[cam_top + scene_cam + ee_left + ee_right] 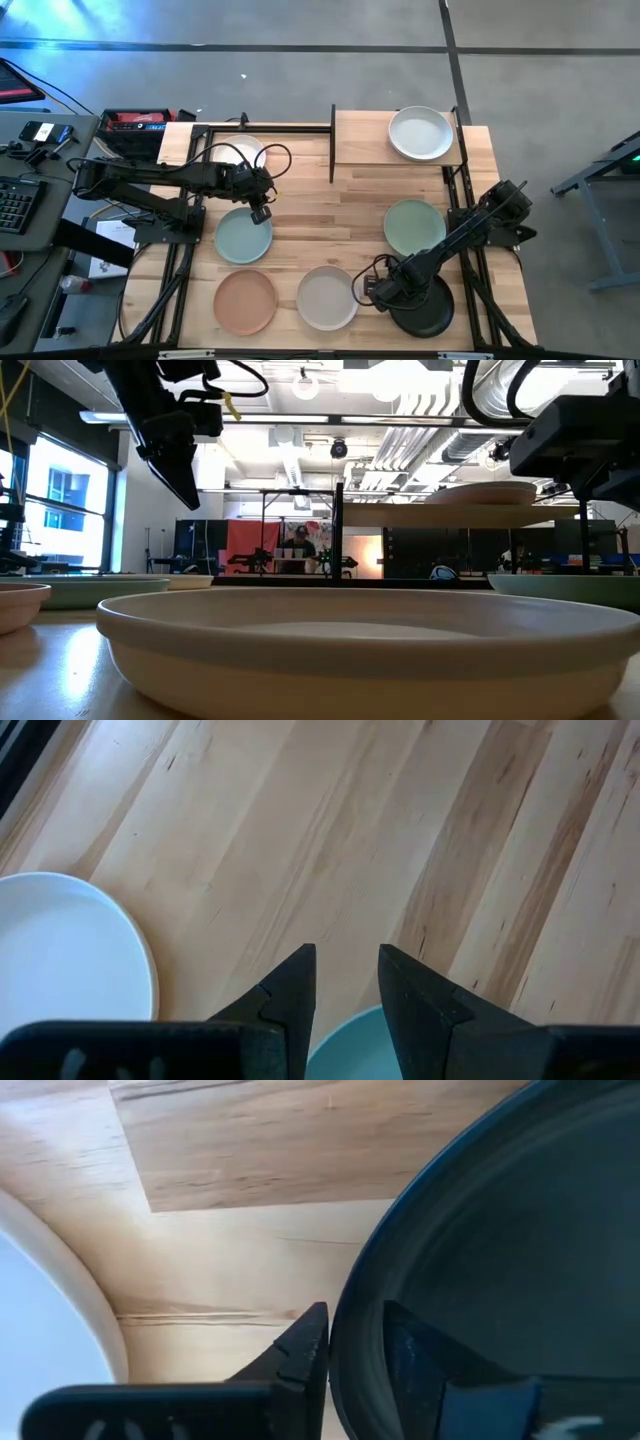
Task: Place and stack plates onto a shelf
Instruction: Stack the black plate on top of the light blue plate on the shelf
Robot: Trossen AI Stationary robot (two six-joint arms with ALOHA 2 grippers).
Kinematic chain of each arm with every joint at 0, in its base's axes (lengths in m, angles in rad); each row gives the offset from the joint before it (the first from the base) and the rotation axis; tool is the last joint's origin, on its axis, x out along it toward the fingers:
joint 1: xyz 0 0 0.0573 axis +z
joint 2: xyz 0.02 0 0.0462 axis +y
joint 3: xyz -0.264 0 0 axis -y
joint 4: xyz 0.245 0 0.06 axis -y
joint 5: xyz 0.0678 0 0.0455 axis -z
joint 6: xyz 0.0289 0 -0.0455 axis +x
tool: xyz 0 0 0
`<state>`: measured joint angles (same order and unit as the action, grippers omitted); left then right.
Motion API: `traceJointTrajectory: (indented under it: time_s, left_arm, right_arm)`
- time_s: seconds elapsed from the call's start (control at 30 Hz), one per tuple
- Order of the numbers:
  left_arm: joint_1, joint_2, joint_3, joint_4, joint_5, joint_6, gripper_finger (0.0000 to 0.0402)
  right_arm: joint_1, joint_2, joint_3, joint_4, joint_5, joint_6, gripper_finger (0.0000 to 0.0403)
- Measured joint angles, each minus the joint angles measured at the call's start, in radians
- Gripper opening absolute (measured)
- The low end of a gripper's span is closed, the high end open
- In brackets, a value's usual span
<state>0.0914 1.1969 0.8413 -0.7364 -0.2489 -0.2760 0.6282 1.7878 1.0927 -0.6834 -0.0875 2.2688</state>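
Observation:
The shelf point(365, 140) stands at the table's far edge with a pale plate point(420, 133) on its board. On the tabletop lie a white plate point(240, 152), a blue-green plate point(243, 240), a peach plate point(245, 301), a beige plate point(327, 297), a mint plate point(415, 226) and a black plate point(425, 312). My left gripper point(260, 212) hangs open above the blue-green plate's far rim point(345, 1045), touching nothing. My right gripper point(375, 290) is at the black plate's left rim, part open. My right gripper does not hold the black plate yet; its two fingers stand apart astride the left rim point(355, 1330), one finger point(305, 1355) outside the rim and one point(425, 1365) over the plate's hollow. The fingers come from the plate's left, across the rim. The plate is not lifted.
The beige plate's rim point(95, 1320) lies close beside my right gripper. Bare planks point(330, 220) stretch between the plates in the table's middle. The shelf's left half point(355, 135) is bare wood. Black frame rails point(180, 260) run along both table sides.

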Motion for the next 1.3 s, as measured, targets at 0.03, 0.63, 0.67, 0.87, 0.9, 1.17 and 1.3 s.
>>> traceJointTrajectory:
  time_s: [0.03, 0.63, 0.67, 0.87, 0.9, 1.17, 1.3]
  left_arm:
    - [0.000, 0.000, 0.000, 0.000, 0.000, 0.000, 0.0102]
    - [0.000, 0.000, 0.000, 0.000, 0.000, 0.026, 0.0102]
    - [0.000, 0.000, 0.000, 0.000, 0.000, 0.026, 0.0102]
    - [0.000, 0.000, 0.000, 0.000, 0.000, 0.060, 0.0102]
    - [0.000, 0.000, 0.000, 0.000, 0.000, 0.062, 0.0102]
    - [0.000, 0.000, 0.000, 0.000, 0.000, 0.106, 0.0102]
    - [0.000, 0.000, 0.000, 0.001, 0.000, 0.145, 0.0102]
  right_arm:
    - [0.000, 0.000, 0.000, 0.000, 0.000, 0.000, 0.0078]
    - [-0.001, 0.025, 0.002, 0.025, -0.019, 0.003, 0.0019]
    - [-0.001, 0.024, 0.002, 0.028, -0.022, 0.003, 0.0012]
    - [0.000, 0.018, 0.006, 0.064, -0.032, 0.008, 0.0006]
    - [0.000, 0.018, 0.021, 0.053, -0.023, 0.008, 0.0004]
    - [-0.013, 0.018, 0.214, -0.124, 0.069, -0.004, 0.0000]
    - [-0.029, 0.018, 0.312, -0.253, 0.127, -0.017, 0.0002]
